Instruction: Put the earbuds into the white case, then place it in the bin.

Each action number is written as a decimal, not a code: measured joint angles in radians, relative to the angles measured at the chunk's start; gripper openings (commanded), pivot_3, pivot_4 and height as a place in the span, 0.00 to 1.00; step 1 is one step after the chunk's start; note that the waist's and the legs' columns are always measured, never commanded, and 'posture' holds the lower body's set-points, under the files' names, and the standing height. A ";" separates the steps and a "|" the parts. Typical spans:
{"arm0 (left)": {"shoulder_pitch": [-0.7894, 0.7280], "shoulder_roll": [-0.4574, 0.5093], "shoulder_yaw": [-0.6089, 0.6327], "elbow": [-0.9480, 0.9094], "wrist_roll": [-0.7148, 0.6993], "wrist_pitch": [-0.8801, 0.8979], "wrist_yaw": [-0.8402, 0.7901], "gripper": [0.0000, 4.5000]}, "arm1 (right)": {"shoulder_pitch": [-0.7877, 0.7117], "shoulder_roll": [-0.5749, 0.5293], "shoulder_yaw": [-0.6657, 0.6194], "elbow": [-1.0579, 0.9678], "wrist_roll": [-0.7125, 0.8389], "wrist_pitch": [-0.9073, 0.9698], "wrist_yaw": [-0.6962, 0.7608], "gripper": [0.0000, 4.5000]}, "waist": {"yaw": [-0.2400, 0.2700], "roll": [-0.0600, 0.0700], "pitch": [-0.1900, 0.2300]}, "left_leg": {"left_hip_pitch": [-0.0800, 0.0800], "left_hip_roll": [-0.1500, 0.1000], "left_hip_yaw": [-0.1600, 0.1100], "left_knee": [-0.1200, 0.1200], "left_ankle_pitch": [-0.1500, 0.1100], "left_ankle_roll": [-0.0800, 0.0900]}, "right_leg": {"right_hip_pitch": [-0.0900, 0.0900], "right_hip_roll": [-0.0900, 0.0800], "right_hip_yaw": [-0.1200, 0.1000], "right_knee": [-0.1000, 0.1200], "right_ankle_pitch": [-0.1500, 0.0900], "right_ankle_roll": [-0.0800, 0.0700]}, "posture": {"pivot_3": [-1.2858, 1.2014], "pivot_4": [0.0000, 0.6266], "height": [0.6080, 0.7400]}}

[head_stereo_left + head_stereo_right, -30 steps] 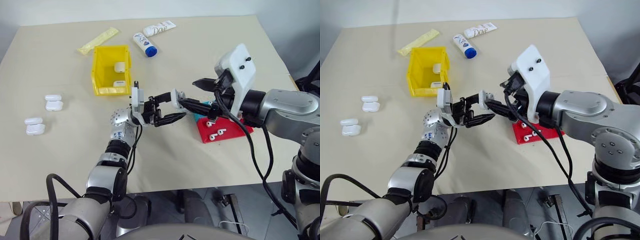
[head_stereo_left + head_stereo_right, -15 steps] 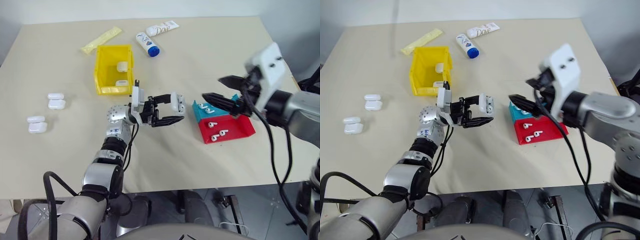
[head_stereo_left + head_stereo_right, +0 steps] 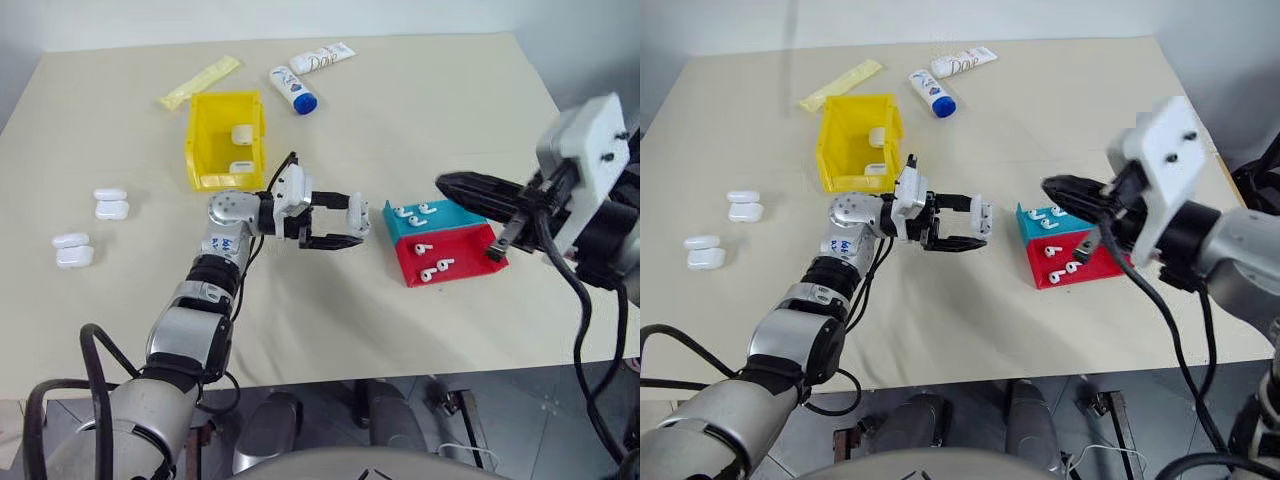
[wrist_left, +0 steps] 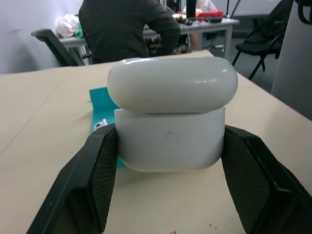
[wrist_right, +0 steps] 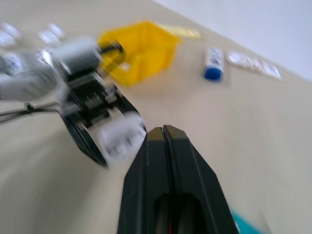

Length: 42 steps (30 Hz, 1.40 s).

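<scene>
My left gripper is shut on the white case, holding it level just above the table, left of the trays. In the left wrist view the case sits between both black fingers with its lid up. White earbuds lie in the teal tray and in the red tray. My right gripper is shut and empty, hovering over the trays' far right side, pointing toward the case. The yellow bin stands behind the left gripper with two white cases inside.
Two spare white cases lie at the table's left. Behind the bin are a yellow packet, a blue-capped tube and a Dove tube. A person sits beyond the table.
My right gripper has pulled away from the case toward the right and closed its open fingers. The left gripper kept the case and swung to point more to the right.
</scene>
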State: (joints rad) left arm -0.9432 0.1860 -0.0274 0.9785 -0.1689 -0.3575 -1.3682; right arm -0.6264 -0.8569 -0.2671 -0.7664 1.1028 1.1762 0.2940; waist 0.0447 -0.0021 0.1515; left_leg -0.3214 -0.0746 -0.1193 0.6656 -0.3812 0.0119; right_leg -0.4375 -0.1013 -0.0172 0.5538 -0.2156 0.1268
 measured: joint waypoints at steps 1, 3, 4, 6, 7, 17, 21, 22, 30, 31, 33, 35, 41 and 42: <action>-0.007 0.001 -0.008 0.010 0.012 0.005 0.009 0.62 | -0.057 0.027 0.050 0.016 -0.002 0.007 -0.018 0.01 | 0.000 -0.001 0.000 | -0.001 0.000 0.000 0.000 0.000 0.000 | -0.001 0.000 0.000 0.000 0.000 0.000 | 0.52 0.24 1.00; -0.019 0.004 -0.021 0.014 0.023 0.012 0.014 0.62 | -0.168 0.089 0.168 0.079 -0.029 0.036 -0.053 0.01 | -0.002 -0.001 0.000 | -0.002 0.000 0.000 0.000 0.000 0.000 | -0.002 0.000 0.000 0.001 0.000 0.000 | 0.52 0.24 1.00; -0.029 0.005 -0.027 0.015 0.031 0.017 0.016 0.62 | -0.201 0.112 0.220 0.111 -0.053 0.045 -0.061 0.01 | 0.000 -0.001 0.000 | -0.002 0.000 0.000 0.001 0.000 0.000 | -0.002 0.000 0.000 0.001 0.000 0.000 | 0.52 0.24 1.00; -0.046 0.016 -0.031 0.017 0.048 0.021 0.026 0.62 | -0.257 0.159 0.343 0.188 -0.134 0.045 -0.056 0.01 | 0.002 -0.002 0.000 | -0.005 -0.001 0.000 0.001 0.000 0.000 | -0.005 -0.001 0.000 0.001 0.000 0.000 | 0.52 0.24 1.00; -0.053 0.016 -0.032 0.017 0.052 0.022 0.028 0.62 | -0.263 0.165 0.379 0.205 -0.161 0.041 -0.046 0.01 | 0.004 -0.002 -0.001 | -0.006 -0.001 0.000 0.002 0.001 0.000 | -0.006 -0.001 0.000 0.002 0.000 0.000 | 0.52 0.24 1.00; -0.055 0.014 -0.010 0.004 0.015 0.019 -0.019 0.62 | -0.226 0.170 0.546 0.303 -0.392 -0.052 0.104 0.01 | 0.001 -0.003 -0.001 | -0.011 -0.002 -0.001 0.008 0.001 0.000 | -0.008 0.000 -0.002 0.003 0.001 0.000 | 0.52 0.24 1.00; -0.033 0.026 0.019 -0.011 -0.026 0.018 -0.068 0.62 | -0.185 0.134 0.514 0.291 -0.417 -0.057 0.132 0.01 | -0.001 -0.003 -0.002 | -0.012 -0.002 -0.003 0.010 0.001 0.000 | -0.008 0.000 -0.003 0.003 0.001 0.000 | 0.52 0.24 1.00; -0.026 0.031 0.023 -0.018 -0.033 0.019 -0.081 0.62 | -0.171 0.125 0.495 0.276 -0.417 -0.053 0.137 0.01 | -0.002 -0.003 -0.002 | -0.012 -0.002 -0.003 0.010 0.001 0.000 | -0.008 -0.001 -0.003 0.003 0.001 0.000 | 0.52 0.24 1.00; -0.013 0.065 0.068 -0.105 -0.107 0.061 -0.120 0.62 | -0.060 0.084 0.339 0.209 -0.398 0.003 0.152 0.01 | 0.002 -0.003 -0.002 | -0.012 -0.002 -0.003 0.011 0.000 0.000 | -0.008 -0.001 -0.003 0.003 0.002 0.000 | 0.52 0.24 1.00; -0.004 0.066 0.068 -0.116 -0.114 0.077 -0.123 0.62 | -0.047 0.078 0.307 0.198 -0.396 -0.001 0.157 0.01 | 0.002 -0.003 -0.002 | -0.013 -0.002 -0.003 0.011 0.000 0.000 | -0.008 -0.001 -0.002 0.003 0.002 0.000 | 0.52 0.24 1.00; 0.019 0.079 0.068 -0.142 -0.121 0.111 -0.124 0.62 | -0.009 0.062 0.244 0.175 -0.384 -0.021 0.180 0.05 | 0.003 -0.004 -0.002 | -0.012 -0.002 -0.003 0.011 0.000 0.000 | -0.007 -0.001 -0.003 0.003 0.002 0.000 | 0.52 0.24 1.00; 0.033 0.101 0.068 -0.155 -0.124 0.154 -0.122 0.62 | 0.054 0.058 0.144 0.165 -0.318 -0.043 0.237 0.15 | 0.004 -0.004 -0.002 | -0.012 -0.002 -0.003 0.011 0.000 0.000 | -0.007 0.000 -0.003 0.002 0.002 0.000 | 0.52 0.24 1.00; 0.033 0.188 0.143 -0.121 -0.123 0.202 0.032 0.62 | 0.300 0.035 -0.099 0.161 -0.153 -0.138 0.450 0.56 | 0.009 -0.004 -0.002 | -0.012 -0.002 -0.003 0.013 0.000 0.000 | -0.006 0.000 -0.002 0.004 0.002 0.001 | 0.52 0.24 1.00; 0.016 0.188 0.165 -0.093 -0.122 0.191 0.093 0.62 | 0.322 0.030 -0.102 0.161 -0.154 -0.154 0.461 0.64 | 0.010 -0.004 -0.002 | -0.012 -0.002 -0.003 0.014 0.000 0.000 | -0.006 0.000 -0.002 0.004 0.002 0.001 | 0.52 0.24 1.00</action>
State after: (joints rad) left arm -0.9270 0.3740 0.1377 0.8858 -0.2906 -0.1668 -1.2748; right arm -0.3047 -0.8265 -0.3687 -0.6049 0.9483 1.0227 0.7548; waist 0.0543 -0.0064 0.1491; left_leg -0.3335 -0.0766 -0.1224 0.6795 -0.3809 0.0123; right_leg -0.4438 -0.1015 -0.0191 0.5575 -0.2131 0.1276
